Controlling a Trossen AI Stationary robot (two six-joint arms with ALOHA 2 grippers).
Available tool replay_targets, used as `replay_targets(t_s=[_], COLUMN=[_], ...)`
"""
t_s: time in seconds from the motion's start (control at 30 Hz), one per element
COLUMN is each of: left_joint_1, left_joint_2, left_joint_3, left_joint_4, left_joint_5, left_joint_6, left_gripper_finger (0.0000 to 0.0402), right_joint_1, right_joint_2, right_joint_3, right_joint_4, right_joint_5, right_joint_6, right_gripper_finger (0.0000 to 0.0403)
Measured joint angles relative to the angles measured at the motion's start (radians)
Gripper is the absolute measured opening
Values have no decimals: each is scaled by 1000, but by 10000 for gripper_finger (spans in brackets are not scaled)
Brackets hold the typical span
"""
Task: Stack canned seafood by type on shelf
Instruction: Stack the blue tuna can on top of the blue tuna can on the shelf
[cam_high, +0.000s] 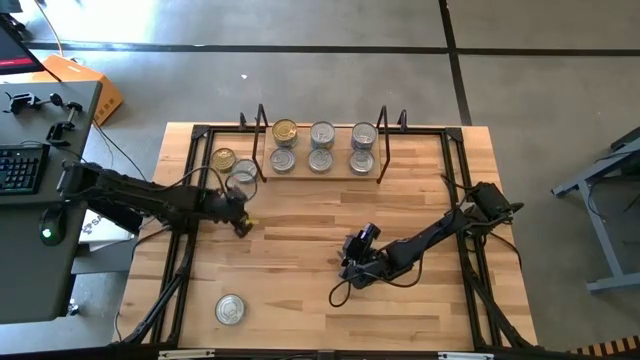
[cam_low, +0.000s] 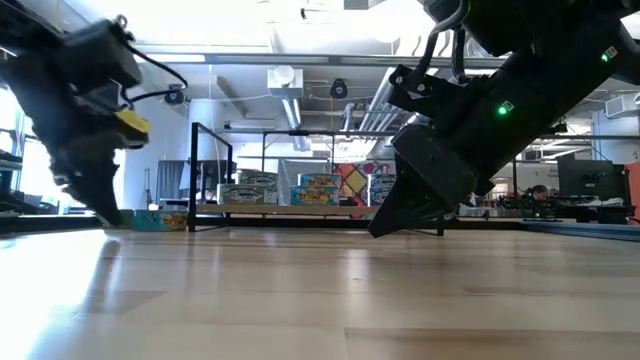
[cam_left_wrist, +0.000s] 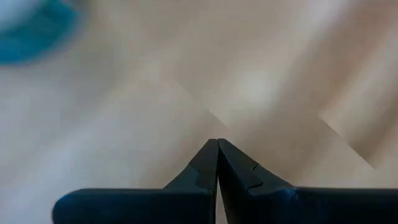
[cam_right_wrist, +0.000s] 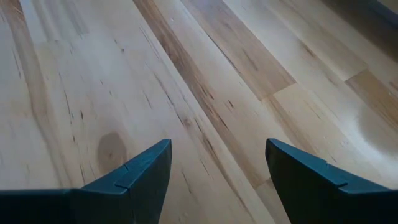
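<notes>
Overhead only: short round silver- and gold-lidded seafood tins (cam_high: 320, 146) in two rows, the back one stacked two high, on the low light-wood shelf with black wire uprights (cam_high: 318, 172), two more tins (cam_high: 233, 166) beside its left end, one lone tin (cam_high: 230, 309) near the table's front left. Left gripper (cam_left_wrist: 217, 144), fingers pressed together and empty, sits just in front of the two loose tins. Right gripper (cam_right_wrist: 214, 163), fingers wide and empty over bare wood tabletop (cam_right_wrist: 205, 74), lies mid-table, well apart from every tin.

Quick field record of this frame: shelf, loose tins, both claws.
shelf: far side of table, tins in two rows of three, back row stacked two high, one gold-lidded
loose tins: two left of shelf, gold lid and silver lid; one silver near front left
left claw: shut, empty, low over table by the two loose tins
right claw: open, empty, mid-table
</notes>
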Motion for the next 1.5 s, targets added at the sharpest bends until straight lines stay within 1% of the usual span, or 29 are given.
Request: replay_targets(t_s=[0.17,0.23,0.37,0.43,0.5,0.63,0.73,0.87,0.97,1.07,1.13,1.17,1.23,1.3,1.37,1.4,1.47,1.5], left_joint_1=[-215,-315,-547,-667,-764,-907,-965,-972,-935,-866,-808,-772,-700,-635,-582,-561,-526,-514], left_joint_2=[-16,-16,-15,-2,19,99,195,341,426,475,488,490,489,487,476,468,467,469], left_joint_3=[2,23,110,156,195,236,239,239,240,246,246,244,239,233,246,254,266,270], left_joint_4=[-11,-16,13,34,40,58,144,302,359,357,376,388,462,560,684,703,664,629], left_joint_5=[95,124,167,177,176,166,210,292,299,271,196,142,6,-97,-127,-126,-121,-115], left_joint_6=[-140,-187,-235,-242,-271,-373,-394,-347,-277,-184,-73,-1,168,345,512,568,620,623], left_gripper_finger=[0,0,0,0,0,0,0,0,0,0,0,0,0,0,0,0,0,0], right_joint_1=[0,0,0,0,0,0,0,0,0,0,0,0,0,0,0,-1,-1,-4], right_joint_2=[0,0,0,0,0,0,0,0,0,0,0,0,0,0,0,0,0,0], right_joint_3=[0,0,0,0,0,0,0,0,0,0,0,0,0,0,0,0,0,0], right_joint_4=[4,6,8,9,12,18,24,36,38,38,38,38,39,42,49,57,89,108], right_joint_5=[0,0,0,0,0,2,3,14,18,18,18,18,18,17,17,17,-6,-41], right_joint_6=[0,0,0,0,0,0,-7,-17,-19,-19,-19,-19,-19,-19,-18,-18,-20,-34], right_gripper_finger=[251,251,251,251,251,251,251,251,251,251,251,251,251,251,251,251,251,251])
